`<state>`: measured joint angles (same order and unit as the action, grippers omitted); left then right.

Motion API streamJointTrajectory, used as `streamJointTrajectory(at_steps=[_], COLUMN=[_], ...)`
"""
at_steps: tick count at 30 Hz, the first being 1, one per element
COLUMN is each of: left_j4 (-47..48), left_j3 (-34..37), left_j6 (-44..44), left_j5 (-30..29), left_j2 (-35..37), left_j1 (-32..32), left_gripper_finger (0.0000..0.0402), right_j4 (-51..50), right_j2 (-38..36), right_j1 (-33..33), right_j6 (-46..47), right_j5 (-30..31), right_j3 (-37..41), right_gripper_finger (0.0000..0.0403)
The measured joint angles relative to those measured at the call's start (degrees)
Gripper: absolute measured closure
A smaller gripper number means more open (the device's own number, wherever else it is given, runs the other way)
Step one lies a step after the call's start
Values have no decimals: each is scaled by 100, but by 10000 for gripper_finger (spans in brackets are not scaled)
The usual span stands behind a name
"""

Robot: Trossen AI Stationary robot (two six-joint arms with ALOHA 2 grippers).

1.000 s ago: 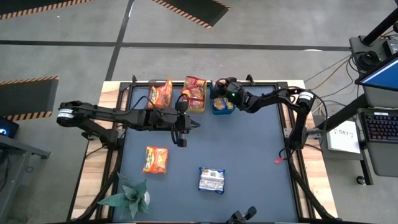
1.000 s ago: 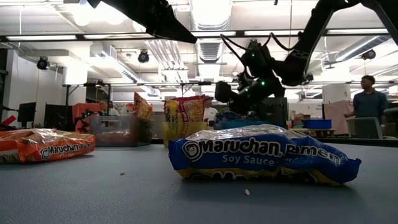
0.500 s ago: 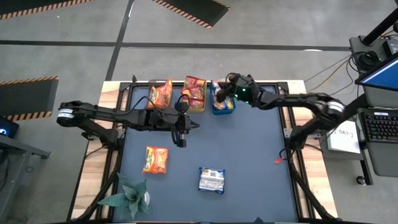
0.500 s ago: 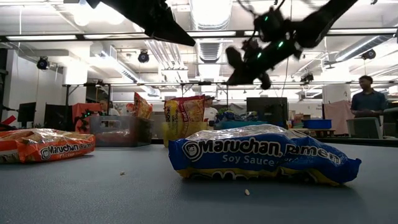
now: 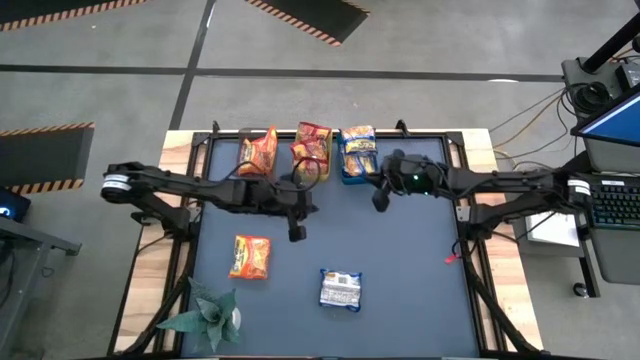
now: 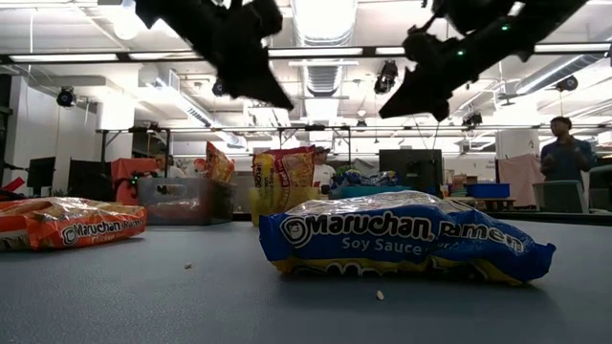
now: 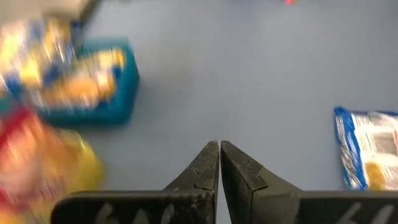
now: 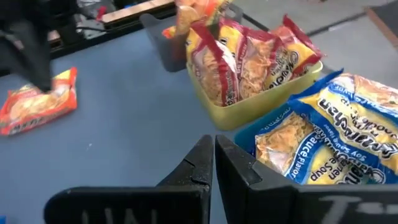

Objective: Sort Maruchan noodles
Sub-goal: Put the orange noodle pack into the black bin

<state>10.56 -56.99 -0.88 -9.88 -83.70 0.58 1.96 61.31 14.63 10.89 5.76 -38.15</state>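
Two Maruchan packets lie flat on the table: an orange one (image 5: pixel 250 256) (image 6: pixel 67 222) near the left side and a blue-and-yellow one (image 5: pixel 340 290) (image 6: pixel 402 239) toward the near edge. Along the far edge, orange packets stand in a grey bin (image 5: pixel 258 152), red ones in a yellow bin (image 5: pixel 313 148) (image 8: pixel 261 93), and blue-and-yellow ones in a blue bin (image 5: pixel 357 153) (image 7: pixel 93 93). My left gripper (image 5: pixel 297 232) (image 7: pixel 219 149) hovers shut over mid-table, nearer than the yellow bin. My right gripper (image 5: pixel 378 200) (image 8: pixel 214 149) hovers shut just near and right of the blue bin. Neither holds anything.
A green leafy plant (image 5: pixel 205 315) stands at the table's near left corner. A small red object (image 5: pixel 448 258) lies by the right edge. The blue mat's middle and right part shows bare. A person (image 6: pixel 566 158) stands in the room beyond the table.
My right gripper has drawn back from above the blue bin, toward the table's right and near side, and risen. A blue-and-yellow packet now shows on top of the blue bin. My left gripper has shifted a little toward the near right and come lower.
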Motion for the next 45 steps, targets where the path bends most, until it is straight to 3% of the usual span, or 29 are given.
streamJointTrajectory(at_steps=[4, 10, 12, 15, 20, 25, 36, 40, 45], left_j4=[1056, 3216, 3893, 4485, 4667, 4681, 4228, 3796, 3550], left_j3=[-142, -611, -759, -833, -774, -739, 166, 440, 653], left_j6=[-1337, -3461, -3326, -2314, -1253, -1142, -1166, -1182, -1297], left_j5=[114, 865, 1071, 1187, 1259, 1303, 1361, 1361, 1233], left_j2=[-75, -257, -366, -501, -576, -582, -582, -582, -648], left_j1=[19, 104, 146, 292, 542, 542, 587, 587, 583], left_gripper_finger=[402, 402, 402, 402, 401, 370, 236, 220, 229], right_j4=[67, 140, 216, 365, 344, 347, 488, 798, 891], right_j2=[-325, -679, -737, -783, -803, -740, -644, -646, -646], right_j1=[-39, -29, -19, 1, 0, 0, 0, 1, 0], right_j6=[-279, -869, -1080, -1307, -1377, -1246, -788, -781, -777], right_j5=[11, 27, 27, 26, 19, -22, -25, -98, -190], right_j3=[246, 316, 314, 309, 336, 458, 850, 998, 1011], right_gripper_finger=[394, 394, 394, 394, 394, 394, 394, 394, 394])
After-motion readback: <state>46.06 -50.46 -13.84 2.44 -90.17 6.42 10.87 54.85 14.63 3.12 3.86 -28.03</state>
